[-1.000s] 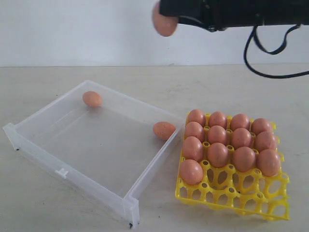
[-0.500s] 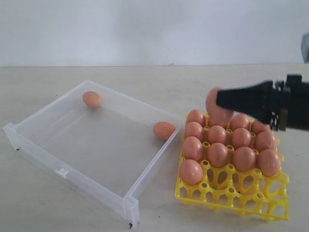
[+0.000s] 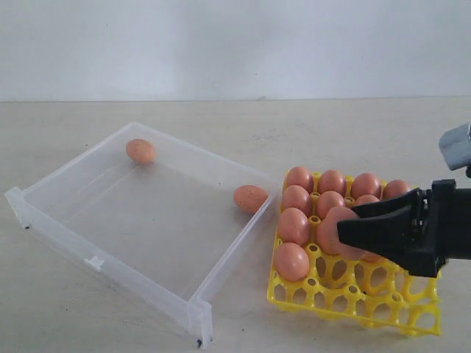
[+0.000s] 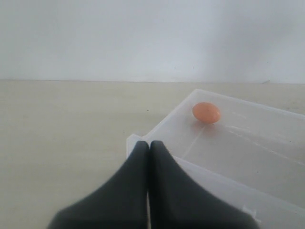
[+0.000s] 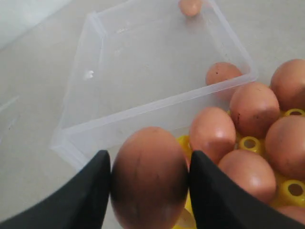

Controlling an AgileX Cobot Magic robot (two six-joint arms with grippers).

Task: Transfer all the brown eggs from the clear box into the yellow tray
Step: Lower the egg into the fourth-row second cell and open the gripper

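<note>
Right gripper (image 3: 347, 232) part-open; grips one brown egg (image 5: 149, 179) between black fingers (image 5: 86, 200), one on either side of shell; holds it over the yellow tray (image 3: 353, 310), in front of seated eggs; contact with a cell not discernible. Held shell smooth, oval, orange-brown, faintly streaked darker. Tray a bright yellow lattice of round cells with raised posts, on pale table (image 3: 59, 309) just right of the clear box (image 3: 110, 259); rear rows filled with brown eggs (image 3: 299, 178), some hidden behind gripper in exterior view; nearest row of cells bare. In the box: first loose egg (image 3: 140, 151) at far corner; second loose egg (image 3: 251, 198) against wall nearest tray. Seen only from right wrist: fine dark specks on shells. Seen only from left wrist: left gripper (image 4: 149, 146), fingers pressed together, holding nothing, near a box corner.
</note>
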